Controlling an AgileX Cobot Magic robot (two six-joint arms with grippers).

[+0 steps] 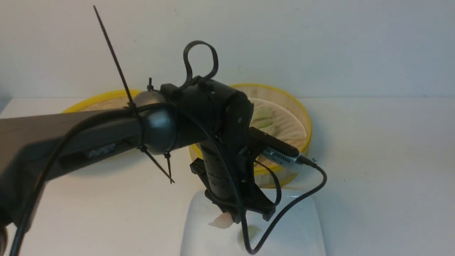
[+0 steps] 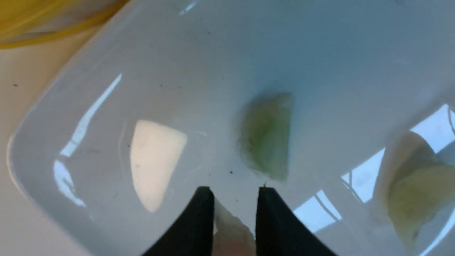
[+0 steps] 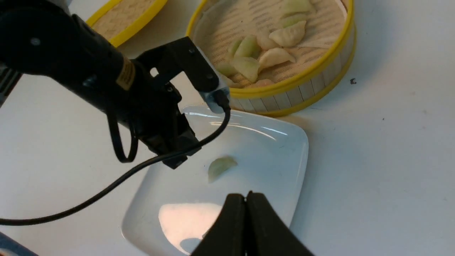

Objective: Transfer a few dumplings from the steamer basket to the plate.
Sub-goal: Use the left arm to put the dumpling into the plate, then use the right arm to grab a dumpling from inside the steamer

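Note:
My left gripper (image 2: 235, 190) hangs just above the white square plate (image 2: 177, 60), shut on a pinkish-cream dumpling (image 2: 231, 231) that sits between its black fingers. The same dumpling (image 1: 222, 220) shows under the left arm in the front view. One pale green dumpling (image 3: 220, 166) lies on the plate (image 3: 284, 149), near its middle. Behind the plate stands the steamer basket (image 3: 320, 81), with several green and cream dumplings (image 3: 273, 57) on its slatted floor. My right gripper (image 3: 246, 195) is shut and empty, over the plate's near edge.
The shallow woven lid (image 1: 103, 101) with its yellow rim lies on the white table left of the basket. The left arm (image 1: 106, 142) and its cable (image 1: 302, 199) cross over the plate and hide part of the basket in the front view.

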